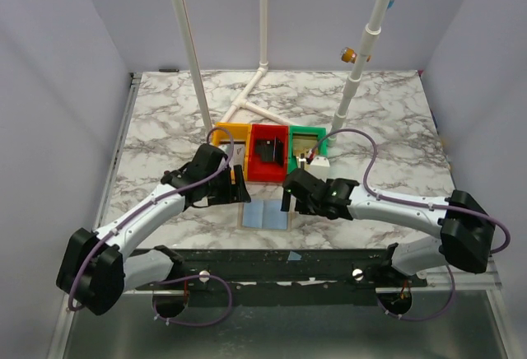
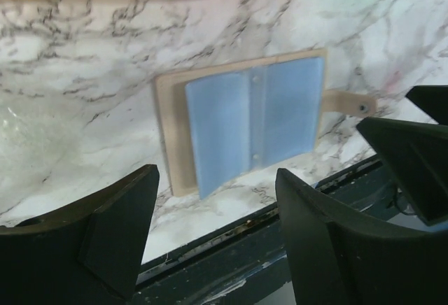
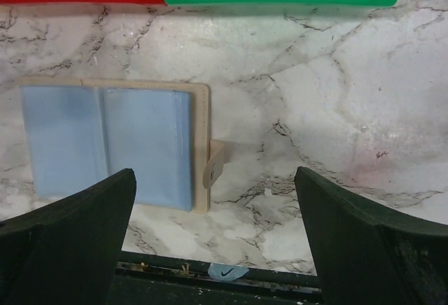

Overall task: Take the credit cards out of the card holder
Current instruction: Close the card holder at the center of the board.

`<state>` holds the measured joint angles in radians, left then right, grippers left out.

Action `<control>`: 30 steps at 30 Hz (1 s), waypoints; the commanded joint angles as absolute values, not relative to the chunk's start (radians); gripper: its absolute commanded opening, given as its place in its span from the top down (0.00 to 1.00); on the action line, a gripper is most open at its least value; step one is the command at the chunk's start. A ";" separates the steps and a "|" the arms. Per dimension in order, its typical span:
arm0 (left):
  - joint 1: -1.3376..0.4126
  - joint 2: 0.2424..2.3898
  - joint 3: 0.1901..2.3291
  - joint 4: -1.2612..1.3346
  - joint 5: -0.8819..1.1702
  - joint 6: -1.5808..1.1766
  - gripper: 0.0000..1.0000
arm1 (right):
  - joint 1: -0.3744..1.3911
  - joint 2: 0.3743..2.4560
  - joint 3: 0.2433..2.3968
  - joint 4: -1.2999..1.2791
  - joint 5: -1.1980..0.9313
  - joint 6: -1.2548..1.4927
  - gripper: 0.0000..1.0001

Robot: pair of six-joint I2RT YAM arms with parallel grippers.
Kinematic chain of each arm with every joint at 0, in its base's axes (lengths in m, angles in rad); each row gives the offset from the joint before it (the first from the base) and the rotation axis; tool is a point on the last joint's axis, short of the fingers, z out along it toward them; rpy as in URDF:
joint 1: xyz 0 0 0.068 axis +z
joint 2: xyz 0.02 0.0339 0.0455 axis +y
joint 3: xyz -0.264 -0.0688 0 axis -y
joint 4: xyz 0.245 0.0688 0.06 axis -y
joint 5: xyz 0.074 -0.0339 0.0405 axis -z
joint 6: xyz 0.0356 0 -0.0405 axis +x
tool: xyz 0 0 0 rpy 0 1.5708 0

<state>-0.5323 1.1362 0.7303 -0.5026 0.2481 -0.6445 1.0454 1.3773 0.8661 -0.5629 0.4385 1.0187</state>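
The card holder [image 1: 263, 215] lies opened flat near the table's front edge, a tan cover with pale blue sleeves. It shows in the left wrist view [image 2: 252, 119] and in the right wrist view [image 3: 105, 140], with its snap strap [image 3: 215, 168] sticking out on the right. No card shows in the sleeves. A gold-tan credit card [image 1: 306, 140] lies in the green tray [image 1: 323, 146]. My left gripper [image 1: 241, 186] [image 2: 217, 175] hangs open just left of the holder with nothing in it. My right gripper [image 1: 287, 201] [image 3: 215, 173] is open and empty at the holder's right edge.
A yellow tray [image 1: 224, 132], a red tray [image 1: 254, 153] with a chunky black object [image 1: 272, 151], and the green tray stand in a row behind the holder. White pipe posts [image 1: 263, 38] rise at the back.
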 commanded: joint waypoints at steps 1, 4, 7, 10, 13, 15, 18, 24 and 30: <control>-0.529 1.144 0.632 -0.430 0.233 -0.678 0.34 | 1.044 1.400 0.855 -0.519 0.405 1.003 0.02; -0.525 1.183 0.586 -0.375 0.253 -0.686 0.39 | 1.043 1.405 0.853 -0.515 0.402 1.003 0.03; -0.525 1.217 0.563 -0.333 0.270 -0.693 0.44 | 1.044 1.413 0.849 -0.510 0.395 1.002 0.08; -0.525 1.232 0.556 -0.317 0.269 -0.695 0.47 | 1.043 1.427 0.844 -0.499 0.383 1.000 0.12; -0.523 1.247 0.550 -0.308 0.267 -0.692 0.48 | 1.044 1.445 0.844 -0.486 0.373 0.996 0.16; -0.523 1.258 0.542 -0.296 0.271 -0.692 0.50 | 1.044 1.457 0.849 -0.483 0.370 0.996 0.18; -0.523 1.278 0.536 -0.281 0.276 -0.692 0.53 | 1.044 1.466 0.853 -0.485 0.375 0.997 0.22; -0.523 1.303 0.532 -0.282 0.247 -0.680 0.55 | 1.043 1.485 0.853 -0.494 0.387 1.003 0.31; -0.523 1.328 0.531 -0.266 0.265 -0.681 0.60 | 1.044 1.512 0.849 -0.492 0.394 1.006 0.53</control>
